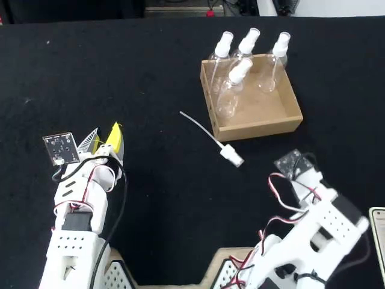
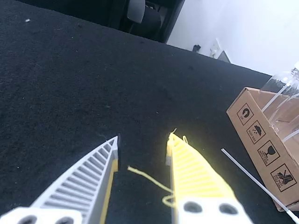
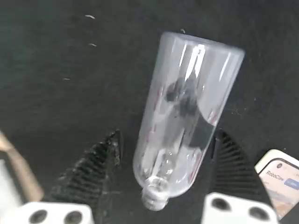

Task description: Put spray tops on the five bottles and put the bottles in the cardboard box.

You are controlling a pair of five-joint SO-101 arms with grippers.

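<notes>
Your right pincer (image 3: 167,133): black jaws spread, straddling clear plastic bottle (image 3: 187,107), uncapped, neck toward wrist; one finger touches it, gap at other. Your left pincer (image 1: 106,129), white and yellow: jaws apart, over black table (image 1: 156,205). Farther out, loose white spray top with long dip tube (image 1: 231,155) lies on table near brown cardboard box (image 1: 258,128). In box: four clear bottles with white spray tops (image 1: 227,99).
</notes>
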